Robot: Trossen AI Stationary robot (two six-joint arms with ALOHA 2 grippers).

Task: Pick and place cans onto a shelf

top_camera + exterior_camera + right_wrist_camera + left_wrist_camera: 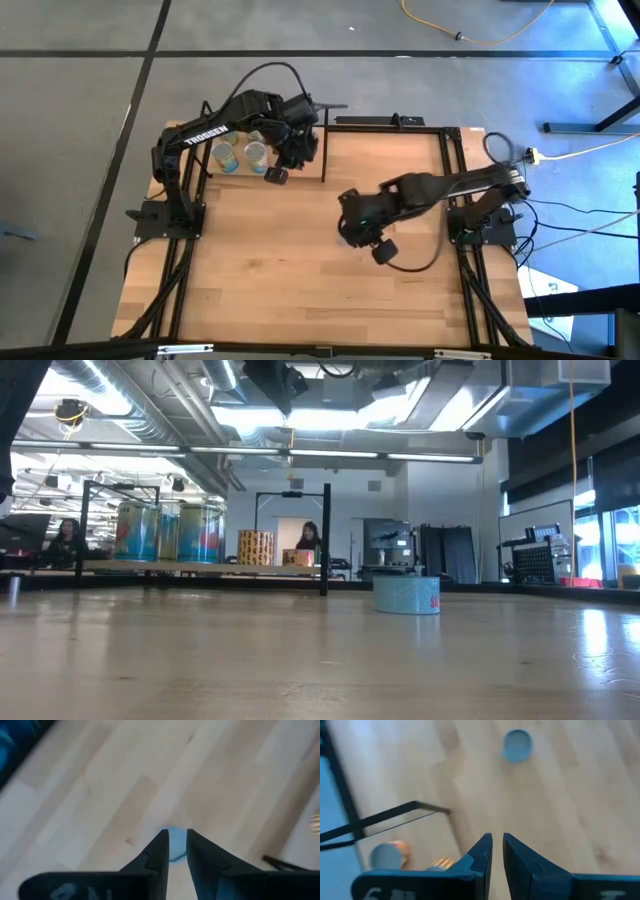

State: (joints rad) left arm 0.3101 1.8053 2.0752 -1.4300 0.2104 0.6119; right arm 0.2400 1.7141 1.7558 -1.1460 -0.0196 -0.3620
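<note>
Pale wooden table (300, 270) with smooth satin planks, thin matt black metal rods framing the shelf (322, 150), blue can (406, 595) with glossy printed label, dull silver-grey metal can top (517, 742), matt dark plastic fingers (205, 865)

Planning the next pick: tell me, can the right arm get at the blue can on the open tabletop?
Probably yes: the right gripper hangs above the blue can, with bare tabletop around.
</note>
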